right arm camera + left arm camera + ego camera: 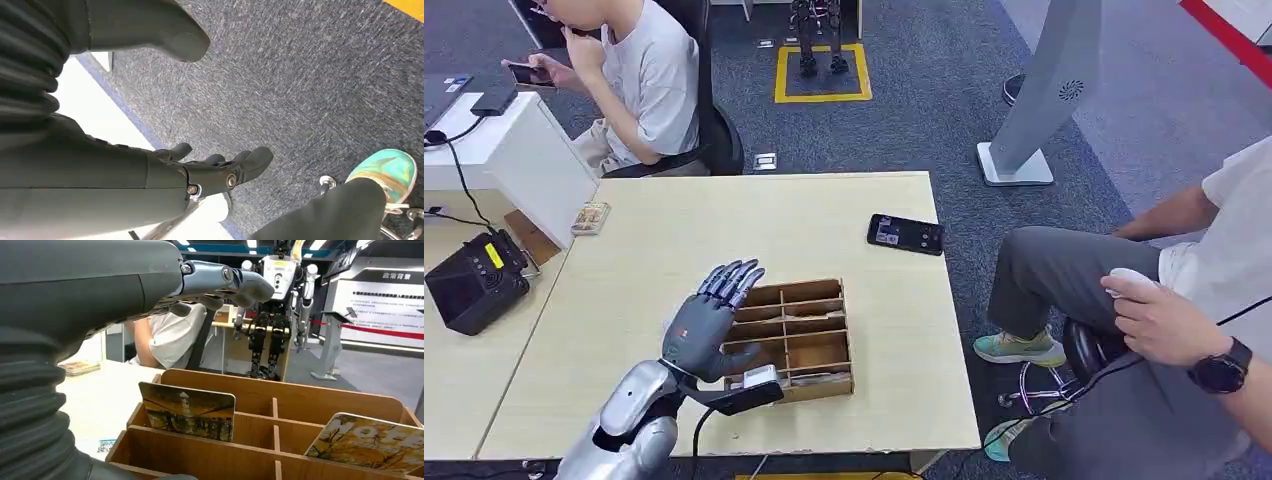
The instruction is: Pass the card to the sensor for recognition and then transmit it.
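One pale wooden table [674,240] carries the work area, with a seated person [639,70] at its far-left corner and a second seated person [1164,330] off its right edge. A white stand [1044,90] rises from the grey carpet beyond the table. A black device [474,280] sits on the adjoining desk to the left. Near the table's front edge lies a wooden divided tray [809,335] of open compartments. The left hand [709,320] hovers over the tray's left side, fingers extended and apart, gripping nothing. In the left wrist view, a card [187,410] printed with autumn foliage stands upright in a compartment, and a second card [370,442] leans tilted in a compartment to the side. A black phone [905,234] lies flat near the table's right edge, well apart from the tray. The right hand [210,172] hangs over carpet, fingers loosely extended, nothing held.
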